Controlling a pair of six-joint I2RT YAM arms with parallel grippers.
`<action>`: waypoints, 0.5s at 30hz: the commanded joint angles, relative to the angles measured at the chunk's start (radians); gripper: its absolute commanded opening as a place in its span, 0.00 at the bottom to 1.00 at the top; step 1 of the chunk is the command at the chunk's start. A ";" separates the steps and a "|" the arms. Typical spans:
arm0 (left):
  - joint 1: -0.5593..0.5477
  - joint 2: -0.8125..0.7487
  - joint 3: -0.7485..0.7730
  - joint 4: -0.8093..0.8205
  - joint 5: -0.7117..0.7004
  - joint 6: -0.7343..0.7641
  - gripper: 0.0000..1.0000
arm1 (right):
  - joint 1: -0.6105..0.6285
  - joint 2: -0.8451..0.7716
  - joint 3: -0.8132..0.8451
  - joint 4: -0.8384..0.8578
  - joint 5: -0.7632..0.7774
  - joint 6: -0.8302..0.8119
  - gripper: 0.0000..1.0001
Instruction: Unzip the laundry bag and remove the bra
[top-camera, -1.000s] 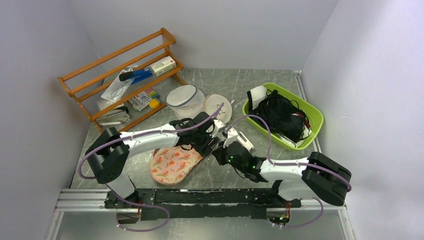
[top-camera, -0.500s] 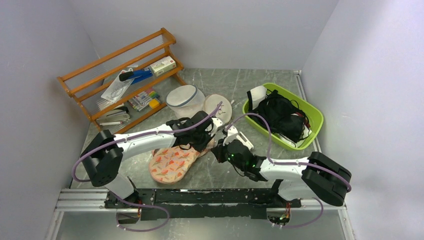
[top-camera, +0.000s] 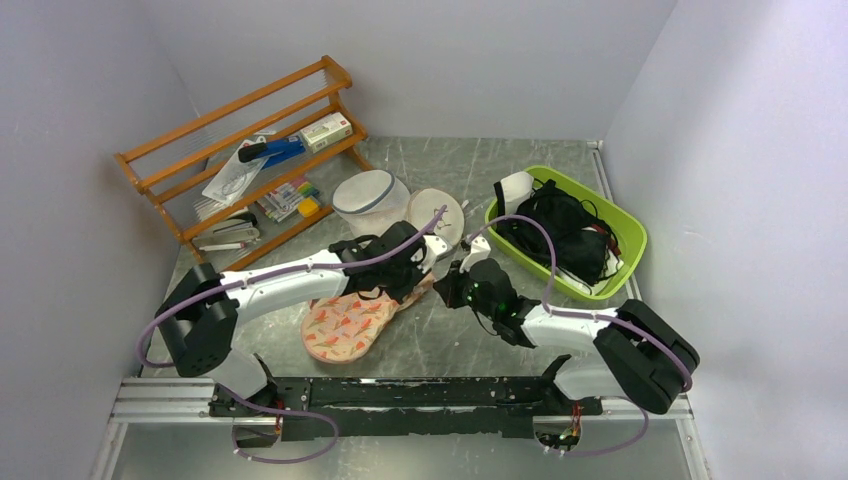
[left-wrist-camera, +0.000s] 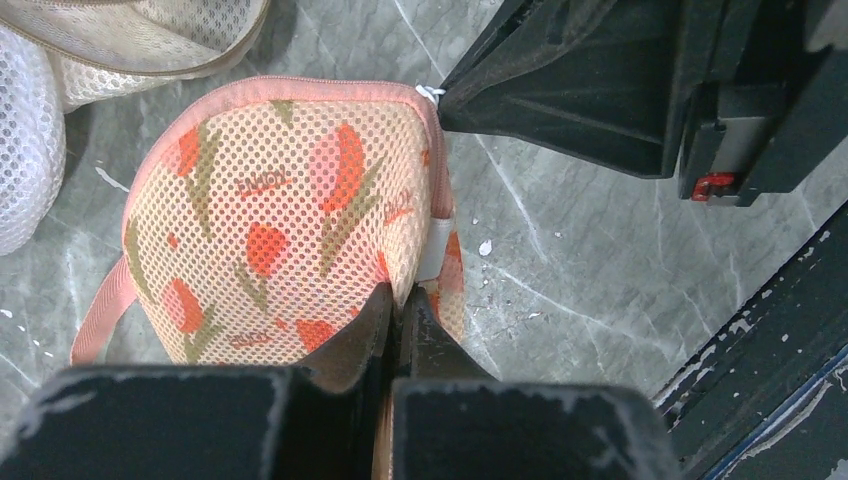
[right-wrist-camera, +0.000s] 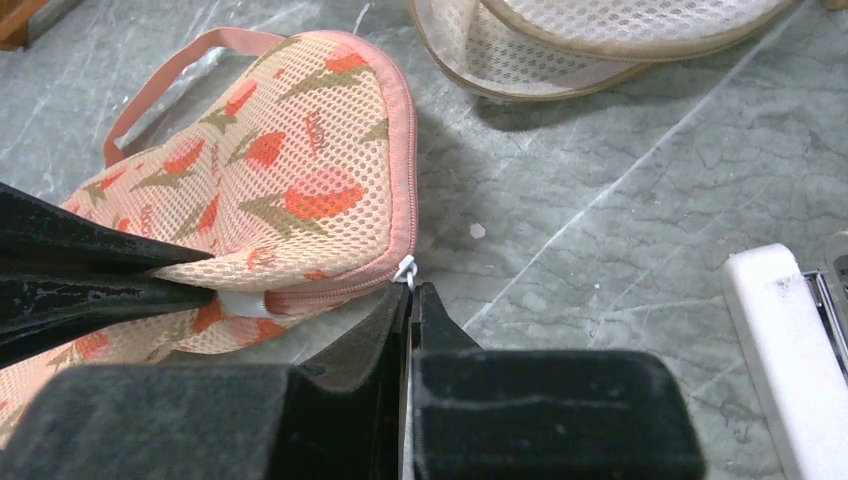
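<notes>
Close in, on the grey counter (top-camera: 440, 345), the flowery pink laundry bag (left-wrist-camera: 270, 220), flat, between both arms; left end effector (left-wrist-camera: 395, 297) squeezed tight on the bag's far end by a white tag (left-wrist-camera: 432, 250); right end effector (right-wrist-camera: 410, 293) pinched together on the small white zip pull (right-wrist-camera: 404, 268) at the bag's edge; farther back, a round white mesh bag (top-camera: 368, 200) and a green basket (top-camera: 625, 240) of dark clothes (top-camera: 560, 230).

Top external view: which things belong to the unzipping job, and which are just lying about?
Job: laundry bag; zip pull; left gripper, pinching the bag; right gripper, shut on the pull. The bra is not in view.
Lying about: white mesh bag; beige disc; green basket of black clothing; wooden rack.
</notes>
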 joint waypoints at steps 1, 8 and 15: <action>-0.004 -0.045 0.010 -0.025 0.011 0.018 0.09 | -0.030 -0.011 0.011 -0.050 -0.009 -0.022 0.00; -0.002 -0.093 -0.004 0.014 0.146 0.008 0.51 | -0.028 -0.057 -0.011 0.055 -0.215 -0.062 0.00; -0.002 -0.089 -0.007 0.043 0.176 -0.031 0.64 | -0.021 -0.064 -0.015 0.073 -0.283 -0.007 0.00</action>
